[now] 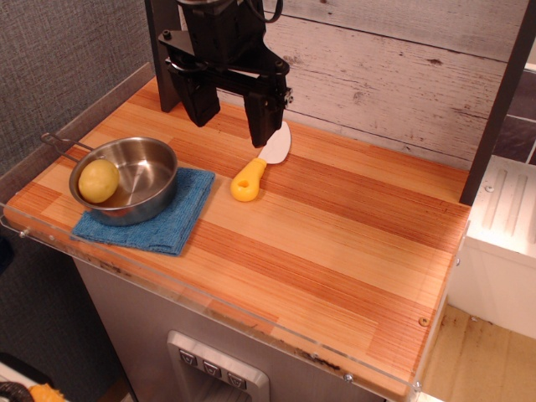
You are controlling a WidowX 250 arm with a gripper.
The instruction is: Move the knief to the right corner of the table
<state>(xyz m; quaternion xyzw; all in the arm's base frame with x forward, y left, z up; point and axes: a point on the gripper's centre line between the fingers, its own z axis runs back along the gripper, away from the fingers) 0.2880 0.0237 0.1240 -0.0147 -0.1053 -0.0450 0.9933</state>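
Observation:
The knife (pixel 261 164) lies flat on the wooden table (pixel 335 243), a little back of centre. Its yellow handle points toward the front left and its white rounded blade toward the back wall. My black gripper (pixel 232 119) hangs just behind and left of the blade, above the table. Its jaws are spread apart with nothing between them. The right finger (pixel 264 120) overlaps the blade's far end in this view; I cannot tell whether it touches it.
A steel pot (pixel 134 179) with a wire handle holds a yellow ball-like fruit (pixel 99 180) and sits on a blue cloth (pixel 176 218) at the left. A clear acrylic rim (pixel 251 322) runs along the front edge. A dark post (pixel 501 100) stands at the back right.

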